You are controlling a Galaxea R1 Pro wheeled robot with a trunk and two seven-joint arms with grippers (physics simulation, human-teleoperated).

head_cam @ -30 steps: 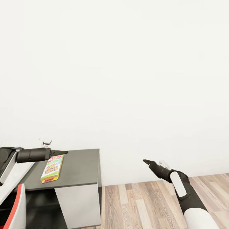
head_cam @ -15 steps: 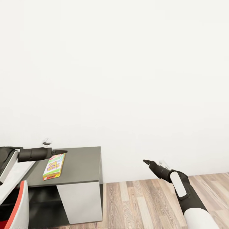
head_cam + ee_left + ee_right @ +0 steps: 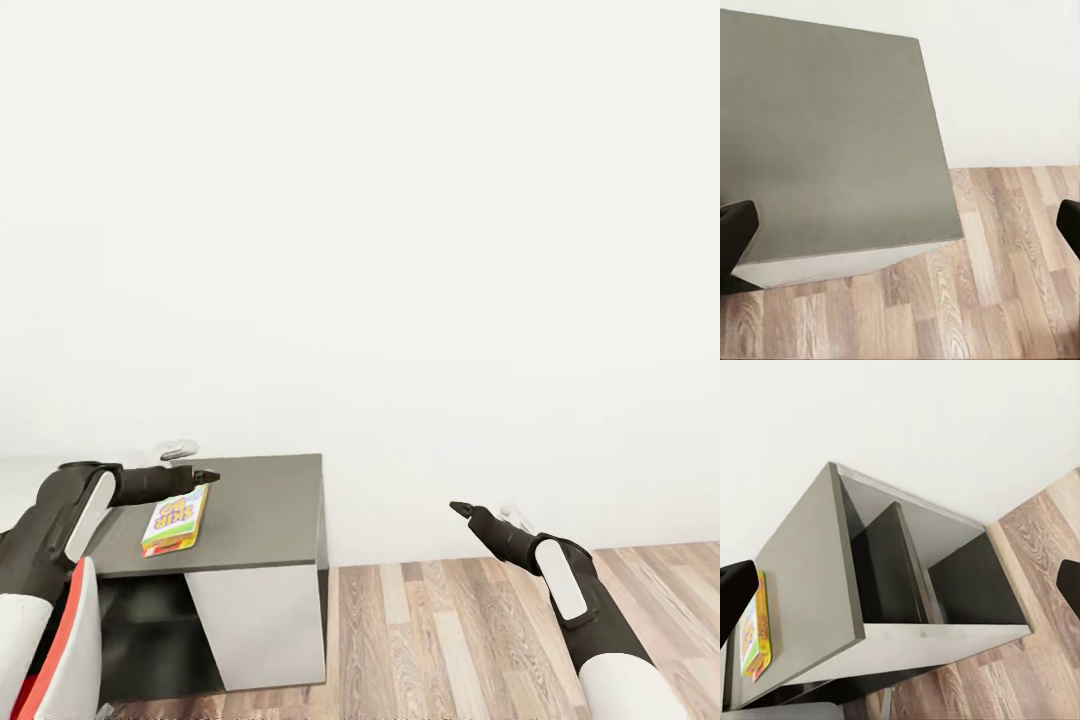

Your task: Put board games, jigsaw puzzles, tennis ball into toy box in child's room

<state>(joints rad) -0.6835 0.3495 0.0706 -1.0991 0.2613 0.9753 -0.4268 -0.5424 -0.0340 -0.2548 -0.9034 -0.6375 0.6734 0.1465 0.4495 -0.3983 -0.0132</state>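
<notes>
- The left gripper (image 3: 208,477) hangs above the dark grey end of the counter (image 3: 265,515), just past the far end of a flat, brightly printed game box (image 3: 175,520) that lies on the counter top.
- In the left wrist view its two dark fingertips (image 3: 736,234) stand at opposite edges of the picture, set wide apart with nothing between them; below lie the counter top (image 3: 832,142) and the wood-plank floor (image 3: 997,285).
- The left gripper holds nothing, and in the head view it appears not to touch the box, though the gap is too small to judge surely.
- The right gripper (image 3: 460,509) is held out in the air over the wood floor (image 3: 450,630), well apart from the counter and in front of the white wall (image 3: 400,250).
- In the right wrist view its fingertips (image 3: 735,600) also sit at the two edges of the picture, spread wide and empty; between them shows the end of the counter (image 3: 810,577) with its dark open compartments, and the game box (image 3: 754,634) lies flat on the top near one edge.
- A red-and-white chair (image 3: 65,650) stands close to the counter at the robot's left side.
</notes>
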